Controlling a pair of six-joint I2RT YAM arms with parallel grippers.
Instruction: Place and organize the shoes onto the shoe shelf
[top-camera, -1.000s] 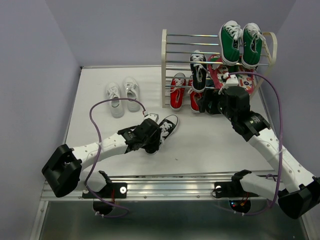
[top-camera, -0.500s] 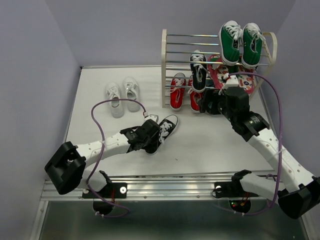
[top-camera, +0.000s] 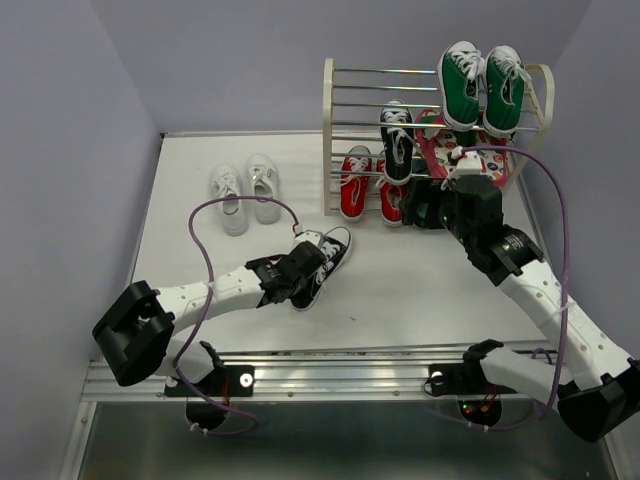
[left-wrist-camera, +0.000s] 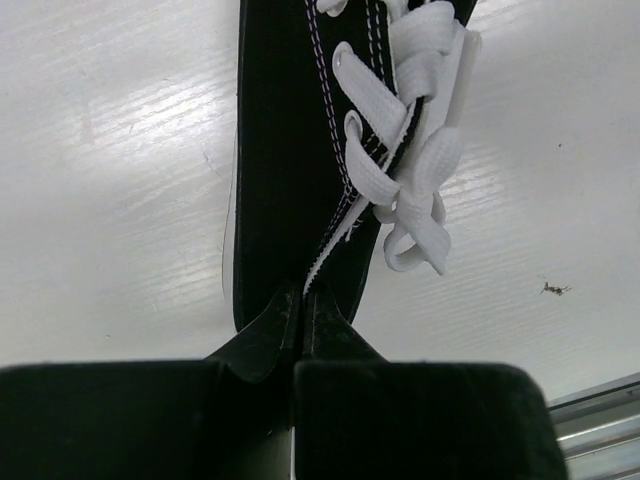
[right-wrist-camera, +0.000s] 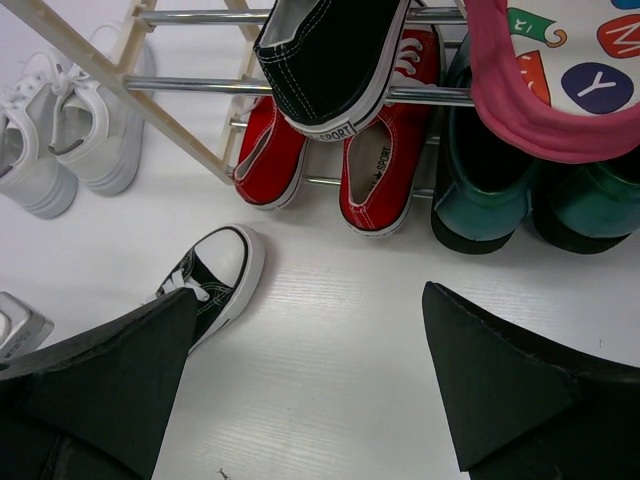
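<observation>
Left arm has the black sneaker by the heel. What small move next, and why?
Probably lift it clear of the table: the left gripper looks pinched on the black sneaker's heel, and its mate already sits on the shoe shelf.

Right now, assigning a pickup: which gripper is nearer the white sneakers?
Left. Left gripper grips the black sneaker near the white sneakers; right gripper hovers at the shoe shelf.

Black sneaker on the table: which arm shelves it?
Left. The left gripper is shut on the black sneaker at its heel; the right gripper is open, empty, by the shelf.
</observation>
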